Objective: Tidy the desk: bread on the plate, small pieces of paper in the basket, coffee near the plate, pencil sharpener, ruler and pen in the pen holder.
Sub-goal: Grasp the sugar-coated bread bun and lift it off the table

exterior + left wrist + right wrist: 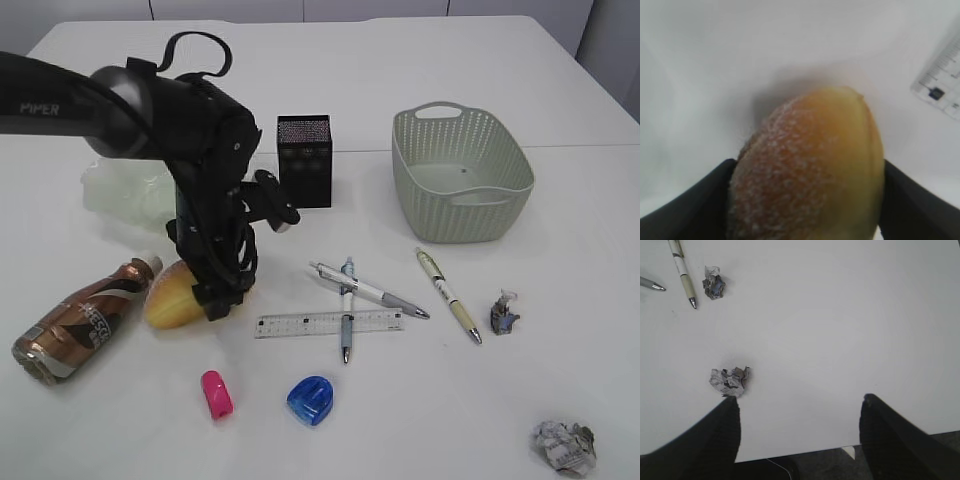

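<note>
The yellow-brown bread [172,298] lies on the table, and my left gripper [215,295] is shut on it; in the left wrist view the bread [810,165] fills the space between both fingers [807,210]. The pale plate [125,190] is behind it and the coffee bottle [85,320] lies to its left. The ruler [328,323], three pens [368,290], a pink sharpener [216,393] and a blue sharpener [310,400] lie in the middle. My right gripper [797,405] is open and empty above the table's front edge, next to a paper ball [729,381].
The black pen holder [304,160] stands at the back centre and the grey-green basket [460,175] at the back right. A small paper scrap [505,313] and a paper ball [563,446] lie at the right. The ruler's end [942,85] shows beside the bread.
</note>
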You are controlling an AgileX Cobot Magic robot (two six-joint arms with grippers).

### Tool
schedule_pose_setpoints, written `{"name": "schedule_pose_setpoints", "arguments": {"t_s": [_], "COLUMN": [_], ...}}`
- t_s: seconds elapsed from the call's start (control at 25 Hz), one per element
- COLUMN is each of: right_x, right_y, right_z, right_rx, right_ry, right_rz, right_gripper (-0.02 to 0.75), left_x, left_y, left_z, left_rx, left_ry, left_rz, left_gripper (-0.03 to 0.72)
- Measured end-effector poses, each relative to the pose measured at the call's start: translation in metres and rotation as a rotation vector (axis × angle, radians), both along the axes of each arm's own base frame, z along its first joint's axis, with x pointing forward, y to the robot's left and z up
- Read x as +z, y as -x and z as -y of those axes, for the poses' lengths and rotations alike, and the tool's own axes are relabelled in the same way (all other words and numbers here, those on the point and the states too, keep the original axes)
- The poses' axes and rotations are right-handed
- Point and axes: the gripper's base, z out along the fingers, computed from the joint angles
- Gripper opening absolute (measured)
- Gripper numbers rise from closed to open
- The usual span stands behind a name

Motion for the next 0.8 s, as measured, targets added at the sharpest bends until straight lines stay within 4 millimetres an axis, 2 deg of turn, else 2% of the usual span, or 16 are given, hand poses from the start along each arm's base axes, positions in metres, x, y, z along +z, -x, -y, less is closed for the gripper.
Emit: {"name": "schedule_pose_setpoints", "arguments": {"t_s": [0.08,0.24,0.32,0.56,0.68,0.8], "right_x": [0.000,0.000,0.000,0.000,0.000,0.000], "right_y": [0.000,0.000,0.000,0.000,0.000,0.000], "right_z": [0.000,0.000,0.000,0.000,0.000,0.000], "right_rx": [0.000,0.000,0.000,0.000,0.000,0.000], "right_ry": [0.001,0.001,0.001,0.001,0.001,0.001], "right_rz": [0.000,0.001,0.001,0.002,0.004,0.005], "right_gripper": [0.572,0.572,0.572,0.572,0.572,0.572], "left_x": [-0.007,-0.008,-0.008,-0.007,-0.005,0.008], "left_y": [0.000,0.001,0.001,0.003,0.005,0.002], "left_z": [-0.002,-0.002,-0.003,-0.004,-0.005,0.001], "left_rx": [0.007,0.011,0.012,0.020,0.052,0.117], "left_ry": [-0.012,-0.019,-0.022,-0.039,-0.056,-0.015], "left_rz": [-0.021,-0.032,-0.036,-0.057,-0.090,-0.099], "left_gripper": [0.589,0.559,0.501,0.247,0.209,0.202]}}
